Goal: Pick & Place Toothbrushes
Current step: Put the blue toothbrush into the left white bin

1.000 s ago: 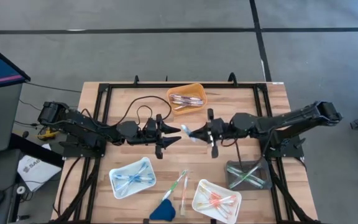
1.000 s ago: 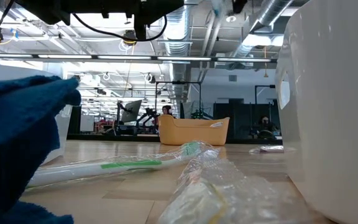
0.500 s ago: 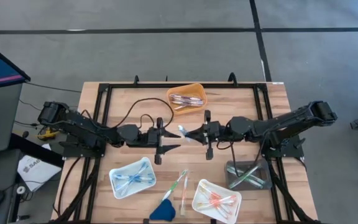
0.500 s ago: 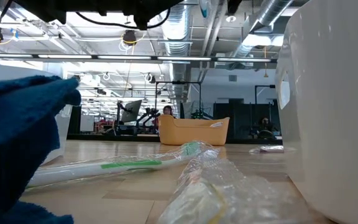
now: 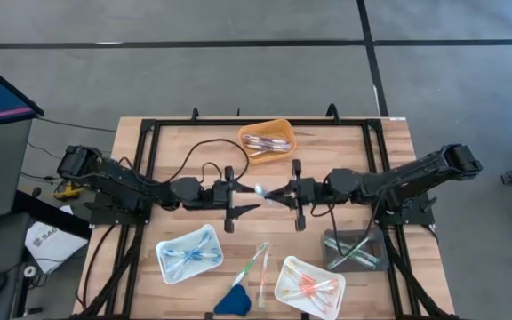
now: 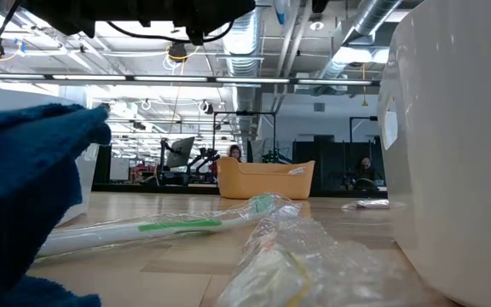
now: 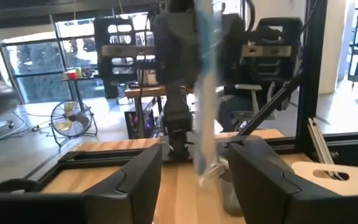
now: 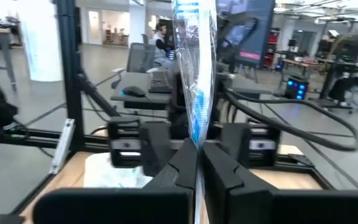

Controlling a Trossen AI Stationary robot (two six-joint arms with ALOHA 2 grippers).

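A blue toothbrush in a clear wrapper (image 5: 263, 191) is held up over the table's middle by my right gripper (image 8: 196, 163), which is shut on it. My left gripper (image 7: 194, 177) faces it from the table's left. It is open, one finger on each side of the wrapper's lower end (image 7: 205, 174); I cannot tell whether they touch. Two wrapped toothbrushes (image 5: 258, 262) lie flat on the wood near the front edge; the green one (image 6: 160, 226) fills the low view. More toothbrushes lie in the orange tray (image 5: 268, 140), the light-blue tray (image 5: 189, 253), the white tray (image 5: 309, 286) and the grey tray (image 5: 356, 249). My right gripper pinches the wrapper near its lower end (image 8: 196, 140) between its two fingers. The fingers lie level and come from the table's right side, across the toothbrush. The toothbrush stands nearly upright above the fingers, lifted clear of the table.
A dark-blue wedge-shaped object (image 5: 233, 300) sits at the front edge between the light-blue and white trays. A black frame (image 5: 149, 133) runs along the tabletop's sides and back. Bare wood lies between the orange tray and the front trays.
My right gripper has carried the wrapped toothbrush a little toward the table's left, up to my left gripper. My left gripper has rolled about its own axis, so that its fingers now stand on either side of the wrapper's lower end.
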